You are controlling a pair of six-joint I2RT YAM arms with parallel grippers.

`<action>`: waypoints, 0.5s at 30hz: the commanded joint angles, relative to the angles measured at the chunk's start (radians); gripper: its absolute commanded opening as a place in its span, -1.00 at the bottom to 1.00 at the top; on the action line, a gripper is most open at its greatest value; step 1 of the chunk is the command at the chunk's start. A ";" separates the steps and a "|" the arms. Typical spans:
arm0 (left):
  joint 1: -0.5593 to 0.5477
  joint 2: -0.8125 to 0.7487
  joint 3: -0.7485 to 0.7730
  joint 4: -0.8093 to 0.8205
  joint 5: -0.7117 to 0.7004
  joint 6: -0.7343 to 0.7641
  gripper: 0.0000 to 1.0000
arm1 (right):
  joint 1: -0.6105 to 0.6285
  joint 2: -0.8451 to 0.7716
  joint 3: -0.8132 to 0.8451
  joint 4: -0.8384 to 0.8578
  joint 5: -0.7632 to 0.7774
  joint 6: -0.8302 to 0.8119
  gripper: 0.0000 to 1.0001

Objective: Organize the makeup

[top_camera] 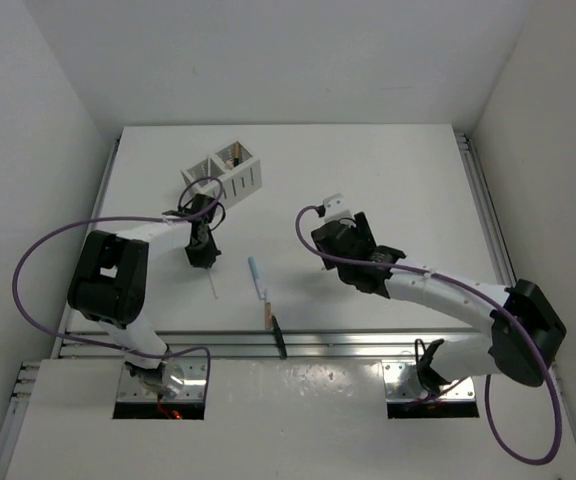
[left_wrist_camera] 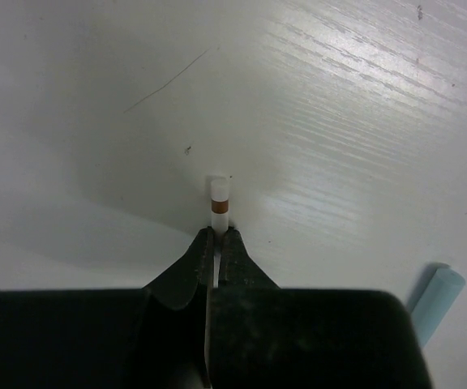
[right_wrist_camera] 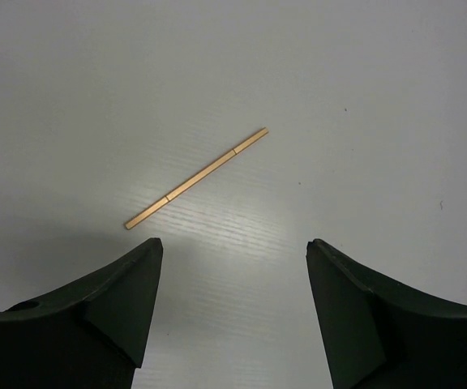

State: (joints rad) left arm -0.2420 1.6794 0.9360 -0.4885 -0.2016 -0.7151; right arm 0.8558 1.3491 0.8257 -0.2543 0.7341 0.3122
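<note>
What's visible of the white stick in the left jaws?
The white stick is slim and straight, smooth like plastic, with a narrow orange-brown band just behind its white end cap. The left gripper has its jaws shut on it, gripping it lengthwise; in the wrist view only a short end pokes past the tips. From above it points back toward the arm bases. Whether its tip touches the table cannot be told. A pale blue stick lies apart, to one side.

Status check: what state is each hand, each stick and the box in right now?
Left hand: shut on the white orange-banded stick.
Right hand: open, empty.
Thin gold stick: lying flat, ungripped.
Pale blue stick: lying loose.
White slotted box: upright, something in one compartment.
</note>
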 commanded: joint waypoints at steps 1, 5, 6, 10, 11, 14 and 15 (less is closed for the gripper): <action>0.018 0.013 0.036 -0.059 0.033 0.023 -1.00 | -0.081 -0.025 -0.014 0.012 -0.099 0.077 0.45; 0.029 -0.108 0.220 -0.177 0.082 0.121 -1.00 | -0.185 0.002 0.001 -0.029 -0.205 0.191 0.42; 0.029 -0.141 0.260 -0.186 0.082 0.149 -1.00 | -0.219 0.008 0.015 -0.031 -0.234 0.202 0.42; 0.006 -0.276 0.432 -0.106 0.059 0.325 -1.00 | -0.296 0.062 0.038 -0.005 -0.257 0.257 0.42; 0.006 -0.296 0.441 0.027 0.047 0.407 -1.00 | -0.314 0.080 0.049 -0.003 -0.257 0.264 0.42; 0.041 -0.340 0.371 0.414 0.015 0.546 -1.00 | -0.343 0.140 0.073 0.026 -0.227 0.272 0.42; 0.059 -0.340 0.321 0.504 0.014 0.569 -1.00 | -0.347 0.156 0.078 0.030 -0.217 0.272 0.42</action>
State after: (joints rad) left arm -0.2184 1.3441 1.3354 -0.3283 -0.1555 -0.3328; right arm 0.5282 1.4658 0.8516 -0.2684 0.5117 0.5388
